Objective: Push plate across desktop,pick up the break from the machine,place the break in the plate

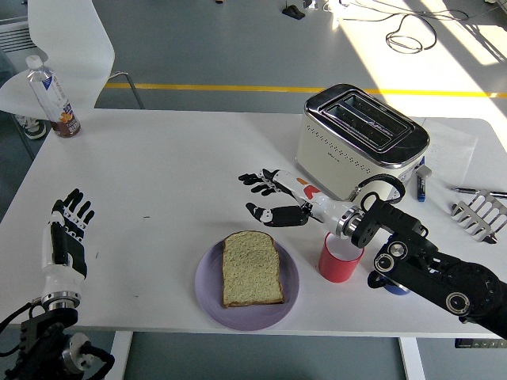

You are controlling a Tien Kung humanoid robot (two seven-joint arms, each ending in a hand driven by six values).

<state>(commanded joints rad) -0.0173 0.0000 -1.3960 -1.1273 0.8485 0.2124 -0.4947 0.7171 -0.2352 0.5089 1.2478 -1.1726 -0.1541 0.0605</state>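
Bright, sharp daylight from upper right; sunlit floor patch [459,47], soft shadows under the toaster [360,138].

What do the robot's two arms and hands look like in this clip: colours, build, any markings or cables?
Both arms are black with round silver-ringed joints. The right hand has five slim black fingers on a white palm shell with a red-orange marking near the wrist, and a black cable loops above its silver wrist ring. The left hand is also black-fingered, with white panels on its back and a white forearm section.
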